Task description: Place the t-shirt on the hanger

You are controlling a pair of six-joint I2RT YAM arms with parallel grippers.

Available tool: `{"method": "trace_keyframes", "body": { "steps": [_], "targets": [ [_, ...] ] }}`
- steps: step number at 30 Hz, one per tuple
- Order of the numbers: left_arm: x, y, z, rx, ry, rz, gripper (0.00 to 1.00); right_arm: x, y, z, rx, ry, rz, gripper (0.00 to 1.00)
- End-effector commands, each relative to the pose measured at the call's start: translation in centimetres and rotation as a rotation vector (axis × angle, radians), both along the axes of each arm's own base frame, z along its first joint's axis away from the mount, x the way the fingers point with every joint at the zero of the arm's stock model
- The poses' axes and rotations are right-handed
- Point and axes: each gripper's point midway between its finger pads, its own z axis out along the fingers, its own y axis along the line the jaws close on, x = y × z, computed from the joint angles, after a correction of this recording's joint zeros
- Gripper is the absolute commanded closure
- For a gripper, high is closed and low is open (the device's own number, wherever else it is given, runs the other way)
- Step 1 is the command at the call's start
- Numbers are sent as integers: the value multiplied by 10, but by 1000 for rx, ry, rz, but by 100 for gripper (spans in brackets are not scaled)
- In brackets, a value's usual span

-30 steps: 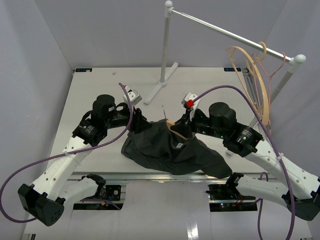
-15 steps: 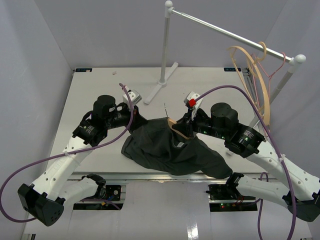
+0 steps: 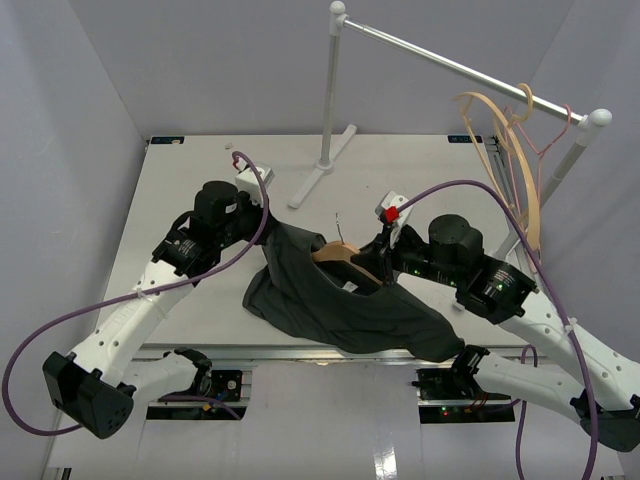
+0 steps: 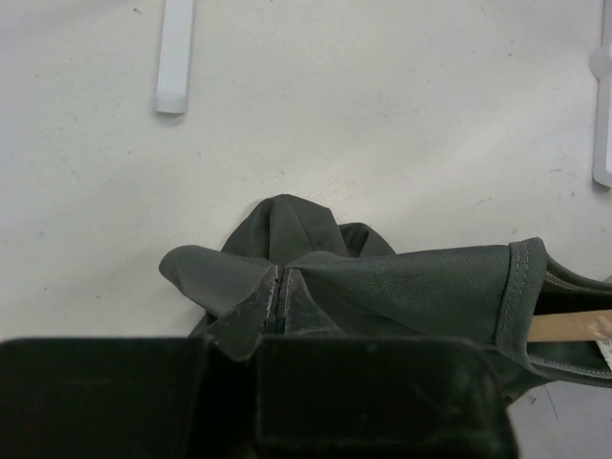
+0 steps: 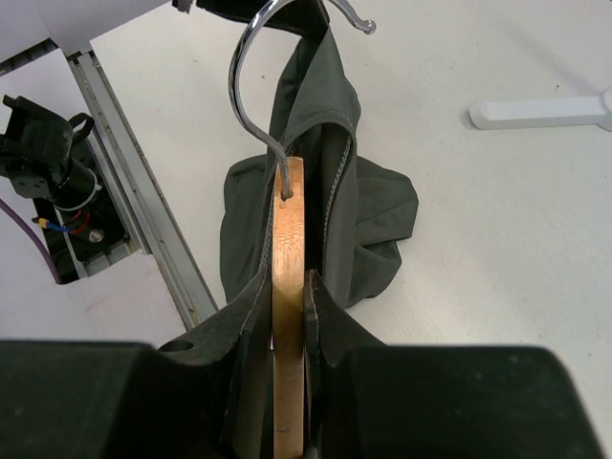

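White table (image 3: 190, 180), grey walls round it. My L gripper (image 4: 277, 320) is pinched tight on a fold of the dark t-shirt (image 3: 335, 305), at its left edge. My R gripper (image 5: 290, 354) is clamped on the wooden hanger (image 5: 288, 249), just below its metal hook. The wooden hanger sits partly inside the t-shirt's neck. The rest of the t-shirt lies on the table betw. my arms. A clothes rack (image 3: 329, 90) stands at the back, w/ spare hangers (image 3: 515, 150) on its R end.
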Motion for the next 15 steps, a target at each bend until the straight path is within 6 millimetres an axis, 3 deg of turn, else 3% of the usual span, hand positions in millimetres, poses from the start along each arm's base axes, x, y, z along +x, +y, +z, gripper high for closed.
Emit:
{"method": "trace_keyframes", "body": {
  "steps": [1, 3, 5, 9, 12, 15],
  "targets": [
    [7, 1, 19, -10, -24, 25, 72, 2, 5, 40, 84, -83, 22, 92],
    [10, 0, 20, 6, -8, 21, 55, 4, 6, 56, 108, -98, 11, 92],
    [12, 4, 33, 12, -33, 40, 52, 8, 3, 86, 149, -129, -22, 92],
    [7, 7, 78, -22, -115, 32, 45, 21, -4, 135, 191, -167, -107, 92],
    [-1, 5, 113, -62, -159, 3, 43, 33, -8, 153, 201, -184, -174, 92],
    [-9, 1, 113, -78, -169, -41, 43, 40, -7, 150, 195, -173, -206, 92]
  ]
}}
